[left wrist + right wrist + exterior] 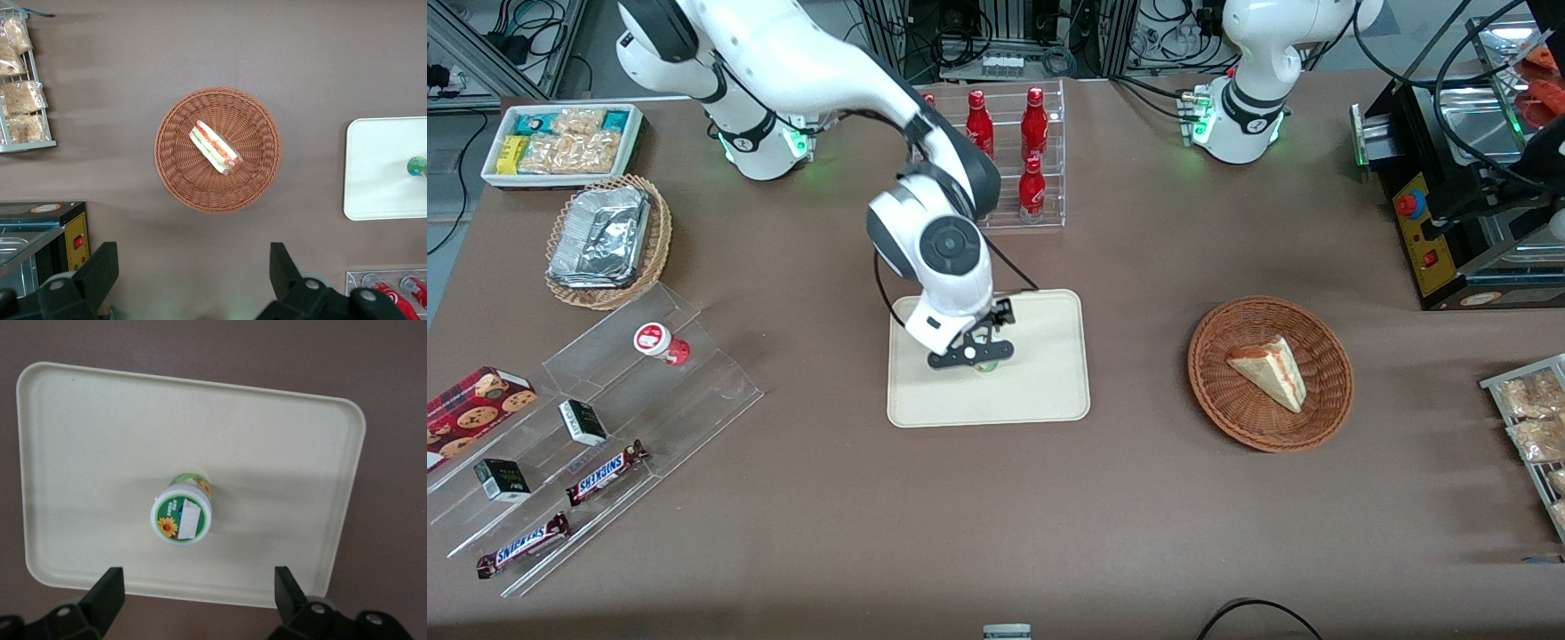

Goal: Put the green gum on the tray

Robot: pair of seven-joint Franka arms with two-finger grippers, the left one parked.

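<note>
The brown counter (996,516) carried everything, and near its middle lay the cream tray (1049,391), flat and unobstructed. Toward the working arm's end stood a clear stepped rack (649,391) with a red gum (660,342) and Snickers bars (605,471); toward the parked arm's end sat a wicker basket (1218,391) holding a sandwich wedge (1267,372). Farther from the front camera than the tray was a clear stand of red bottles (1032,151). The right arm reached out over the tray, and its claw (971,354) hung directly above the gum (182,517). The gum stood upright on the tray's floor, roughly central and well inside the rim, its lid facing up at the wrist camera, so its long axis ran vertical, in line with the claw's approach. The claw was released: in the wrist view its two fingers (107,597) stood spread wide, one to either side of the gum and touching neither lid nor body. By that, the gum appeared already set down and let go, so the placing looked essentially done. What remained turned on the gum lying well below the claw: a straight lift along that same vertical line would likely clear it, and any sideways drift would likely pass above the lid without tipping the gum over.
</note>
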